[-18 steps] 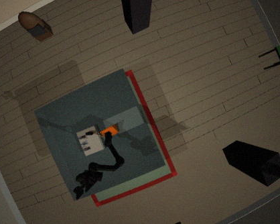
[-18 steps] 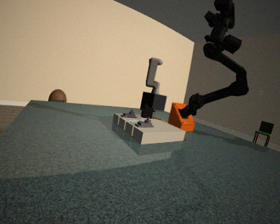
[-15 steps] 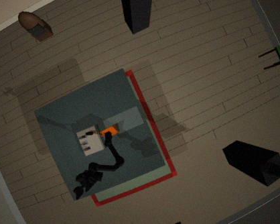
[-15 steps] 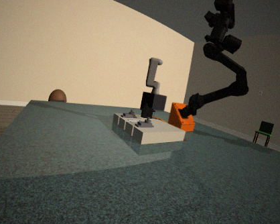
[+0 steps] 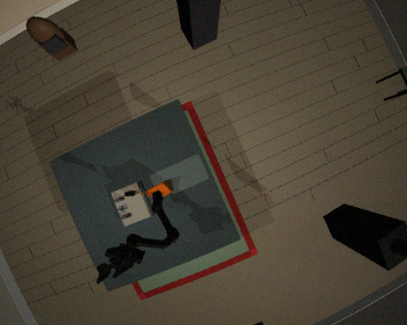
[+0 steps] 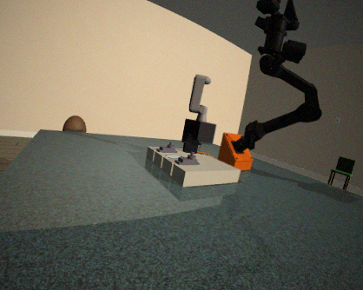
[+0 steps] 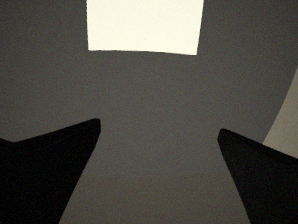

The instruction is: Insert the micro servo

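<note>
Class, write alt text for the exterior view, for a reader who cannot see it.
A black robot arm reaches up from an orange block, its gripper open and raised high, away from a pale deck carrying small grey parts. Behind stand a grey arm and a green chair.

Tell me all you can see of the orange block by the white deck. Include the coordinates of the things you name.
The orange block (image 5: 163,188) (image 6: 232,155) is a wedge-like housing with a sloped face, small dark dots near its corners and a plain, matte look. It stands upright on the blue-green table (image 5: 90,161) (image 6: 97,182), beside the deck. The black arm's base end meets its sloped face.
</note>
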Motion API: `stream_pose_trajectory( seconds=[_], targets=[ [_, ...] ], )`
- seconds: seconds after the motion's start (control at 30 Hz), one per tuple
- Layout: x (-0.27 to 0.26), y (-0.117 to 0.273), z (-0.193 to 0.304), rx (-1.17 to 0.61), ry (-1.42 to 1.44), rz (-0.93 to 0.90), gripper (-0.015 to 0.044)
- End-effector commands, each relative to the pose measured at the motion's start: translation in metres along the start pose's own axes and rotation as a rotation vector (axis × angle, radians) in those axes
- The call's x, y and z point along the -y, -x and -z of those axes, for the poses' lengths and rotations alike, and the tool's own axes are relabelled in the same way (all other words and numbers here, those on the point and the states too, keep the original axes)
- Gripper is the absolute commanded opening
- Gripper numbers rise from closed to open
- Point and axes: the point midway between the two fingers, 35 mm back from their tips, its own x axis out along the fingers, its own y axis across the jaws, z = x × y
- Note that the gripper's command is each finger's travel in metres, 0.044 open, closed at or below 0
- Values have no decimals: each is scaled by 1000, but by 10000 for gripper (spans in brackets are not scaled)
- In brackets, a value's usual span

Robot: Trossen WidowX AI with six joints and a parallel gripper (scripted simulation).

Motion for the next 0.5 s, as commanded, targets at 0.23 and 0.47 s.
stream_pose_trajectory(
  seconds=[0.23, 0.47],
  targets=[
    [48, 6, -52, 108, 330, 209, 440],
    [74, 16, -84, 155, 520, 351, 440]
  ],
)
